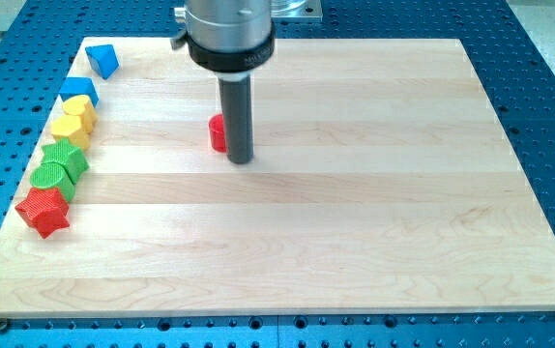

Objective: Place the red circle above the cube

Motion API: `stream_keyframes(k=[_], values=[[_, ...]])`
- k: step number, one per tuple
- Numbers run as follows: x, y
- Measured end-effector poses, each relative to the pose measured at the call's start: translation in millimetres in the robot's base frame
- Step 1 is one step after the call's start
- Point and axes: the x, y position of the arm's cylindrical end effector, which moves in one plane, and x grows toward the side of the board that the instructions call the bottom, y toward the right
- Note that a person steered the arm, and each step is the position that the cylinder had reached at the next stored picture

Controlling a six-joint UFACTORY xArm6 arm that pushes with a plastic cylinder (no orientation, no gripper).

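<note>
The red circle [218, 133] is a small red cylinder near the board's upper middle, mostly hidden behind my rod. My tip [242, 159] rests on the board just right of it and a little lower, touching or nearly touching it. The blue cube [103, 60] sits at the top of the left column of blocks, far to the left of the red circle and a little above it.
A column of blocks runs down the left edge: a blue block [80, 91], a yellow heart [74, 120], a green block [68, 158], a green cylinder [49, 177] and a red star [43, 212]. The wooden board [355, 222] lies on a blue perforated table.
</note>
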Motion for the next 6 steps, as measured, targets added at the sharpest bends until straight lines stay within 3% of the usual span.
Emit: stream_keyframes(k=[2,4,5,6], values=[[-95,-53],[-119,-49],[-122,-108],[-103,-116]])
